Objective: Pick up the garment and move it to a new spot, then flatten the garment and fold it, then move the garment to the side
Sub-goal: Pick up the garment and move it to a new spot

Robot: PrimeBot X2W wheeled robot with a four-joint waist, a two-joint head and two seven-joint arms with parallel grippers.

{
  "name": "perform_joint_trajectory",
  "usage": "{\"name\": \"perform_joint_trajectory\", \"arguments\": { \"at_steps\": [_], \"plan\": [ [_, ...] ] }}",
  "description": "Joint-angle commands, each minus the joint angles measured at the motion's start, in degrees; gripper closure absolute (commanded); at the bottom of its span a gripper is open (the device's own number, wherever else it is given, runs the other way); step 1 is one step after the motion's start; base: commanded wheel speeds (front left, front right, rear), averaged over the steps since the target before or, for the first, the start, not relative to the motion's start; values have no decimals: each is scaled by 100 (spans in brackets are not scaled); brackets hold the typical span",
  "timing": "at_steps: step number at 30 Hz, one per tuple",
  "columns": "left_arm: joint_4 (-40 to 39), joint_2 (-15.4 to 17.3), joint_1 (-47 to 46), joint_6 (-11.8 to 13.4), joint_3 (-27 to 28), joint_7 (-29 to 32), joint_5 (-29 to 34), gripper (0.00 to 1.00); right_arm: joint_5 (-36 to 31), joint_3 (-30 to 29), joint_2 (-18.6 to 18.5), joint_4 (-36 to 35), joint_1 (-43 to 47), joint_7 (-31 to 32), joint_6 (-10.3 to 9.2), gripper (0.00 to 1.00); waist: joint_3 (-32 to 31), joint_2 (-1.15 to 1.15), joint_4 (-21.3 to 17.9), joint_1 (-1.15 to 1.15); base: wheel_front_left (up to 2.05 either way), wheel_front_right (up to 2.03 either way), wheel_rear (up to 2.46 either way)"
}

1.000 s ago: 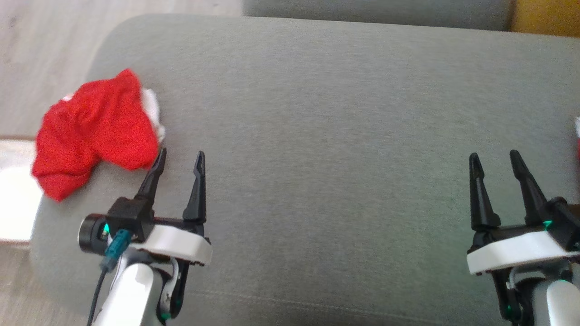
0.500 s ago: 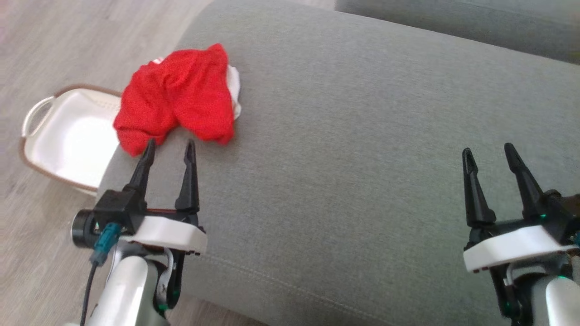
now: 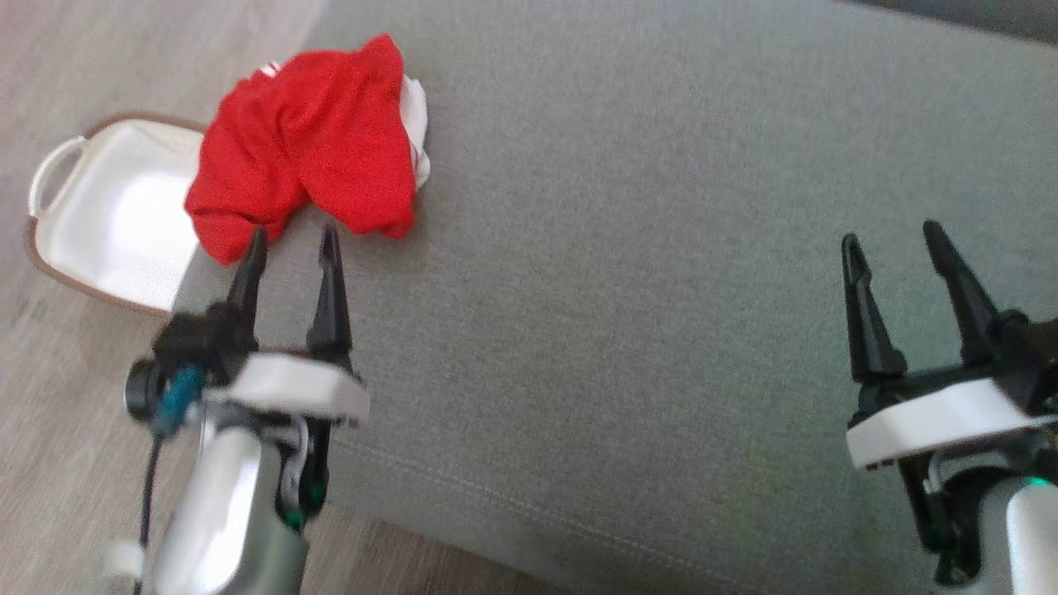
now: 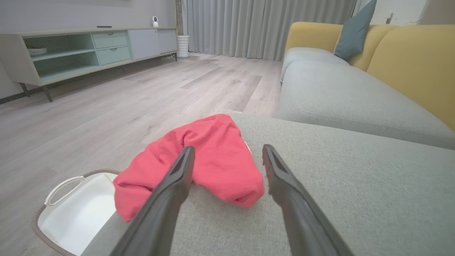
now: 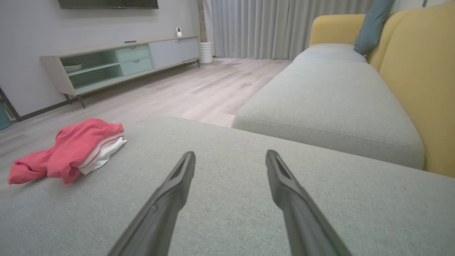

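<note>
1. The left arm's pale forearm rises from the lower left of the head view. Its left pincer [image 3: 293,234] is spread and empty, with its fingers pointing at the garment [image 3: 314,157]. The tips are just at the garment's near edge (I cannot tell whether they touch).
2. The right arm comes in at the lower right. Its right pincer [image 3: 891,233] is also spread and holds nothing. It hangs over bare cushion [image 3: 620,289], well apart from the garment.
3. Both pincers are above this one grey cushion.
4. There is one garment, red with a white layer at its right side. It lies crumpled at the cushion's far left corner, with one end drooping over the edge.
5. One white basket [image 3: 99,223] with a brown rim stands on the floor [image 4: 106,106], just beside that corner.
6. Farther off are a second grey seat [image 5: 327,99], one teal pillow [image 5: 371,26] and one long cabinet [image 5: 117,62].
</note>
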Motion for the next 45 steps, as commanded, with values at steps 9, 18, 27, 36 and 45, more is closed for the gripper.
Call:
{"name": "perform_joint_trajectory", "arguments": {
  "at_steps": [9, 18, 27, 36, 45],
  "plan": [
    [2033, 134, -1939, -425, 464, 187, -512, 0, -162, 102, -318, -787, -579, 476, 22, 0, 1179, 0, -162, 0, 0, 0, 0],
    [4363, 524, -3292, -881, 522, 637, -781, 0, -142, 134, -437, -899, -764, 597, 22, 0, 1506, 0, -313, 0, 0, 0, 0],
    [4910, 773, -3873, -872, 418, 122, -696, 100, -90, 51, -330, -759, -776, 439, 22, 0, 1326, 0, -390, 0, 0, 0, 0],
    [3112, 916, -3155, -541, 459, -31, -327, 100, -2, 52, -161, -378, -655, 17, 22, 0, 546, 0, -542, 0, 0, 0, 0],
    [687, 786, -1647, -362, 146, 293, -83, 100, 209, 77, -37, -102, -416, -334, 22, 0, -23, 0, -929, 0, 0, 0, 0]
  ]
}}
